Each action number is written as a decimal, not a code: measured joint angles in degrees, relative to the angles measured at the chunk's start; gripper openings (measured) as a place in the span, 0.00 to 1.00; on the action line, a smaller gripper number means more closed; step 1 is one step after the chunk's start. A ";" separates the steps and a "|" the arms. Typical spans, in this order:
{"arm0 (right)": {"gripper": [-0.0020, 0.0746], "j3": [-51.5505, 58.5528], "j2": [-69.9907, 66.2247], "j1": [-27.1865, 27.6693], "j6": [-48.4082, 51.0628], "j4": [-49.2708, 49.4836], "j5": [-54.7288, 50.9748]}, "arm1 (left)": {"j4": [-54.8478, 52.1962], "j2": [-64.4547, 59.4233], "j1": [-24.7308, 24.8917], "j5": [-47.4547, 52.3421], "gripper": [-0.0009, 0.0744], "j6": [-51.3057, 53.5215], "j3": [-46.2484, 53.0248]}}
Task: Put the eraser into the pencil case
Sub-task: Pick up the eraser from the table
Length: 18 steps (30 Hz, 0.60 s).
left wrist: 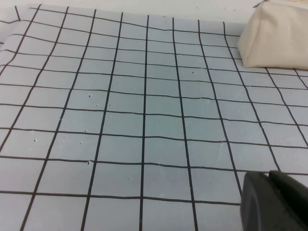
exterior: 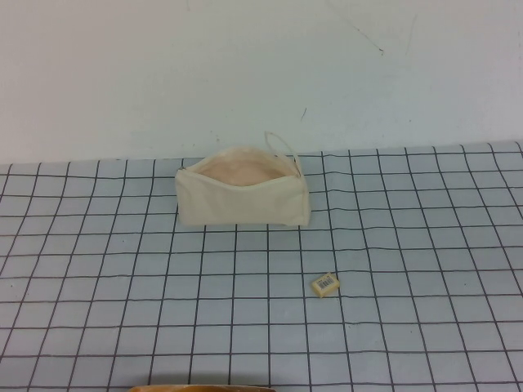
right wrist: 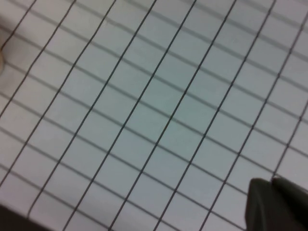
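The pencil case is a cream fabric pouch standing at the back middle of the gridded mat, its zip open so the pinkish lining shows, with a thin loop strap at its right end. The eraser, a tiny pale yellow block with dark print, lies on the mat in front of the pouch and a little to its right. Neither gripper shows in the high view. In the left wrist view my left gripper is shut and empty above bare mat, with the pencil case far off. My right gripper is shut and empty over bare mat.
A grey mat with black grid lines covers the table up to a plain white wall. A thin orange-brown edge shows at the bottom of the high view.
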<state>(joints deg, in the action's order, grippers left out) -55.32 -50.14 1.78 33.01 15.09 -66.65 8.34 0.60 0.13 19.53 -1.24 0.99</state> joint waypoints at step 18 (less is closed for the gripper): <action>0.02 -27.22 -44.85 -26.66 -11.49 -10.23 -2.92 | 0.00 0.00 0.00 0.00 0.01 0.00 0.00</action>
<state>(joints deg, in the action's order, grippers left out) -82.54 -94.99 -24.88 21.52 4.86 -69.57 8.34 0.60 0.13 19.53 -1.24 0.99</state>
